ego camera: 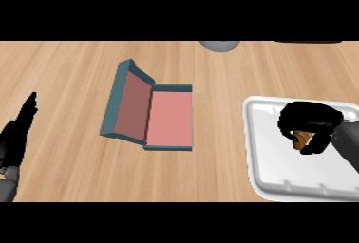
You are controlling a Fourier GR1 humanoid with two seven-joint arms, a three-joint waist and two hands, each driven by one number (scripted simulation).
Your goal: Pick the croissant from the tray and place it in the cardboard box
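Right hand curls round the croissant over the white tray. Left hand rests open at the desk's left edge. The open box carries no legible writing.

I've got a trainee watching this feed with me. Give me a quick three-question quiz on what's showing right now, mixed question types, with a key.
1. True or false: the croissant already lies inside the open box.
2. Which hand is curled round the croissant?
A. the right hand
B. the left hand
C. neither
3. Fill in: the right hand is over the white ____.

Key
1. False. It is in the right hand, over the tray; the box's pink interior holds nothing visible.
2. A. The left hand rests open at the view's left edge.
3. tray
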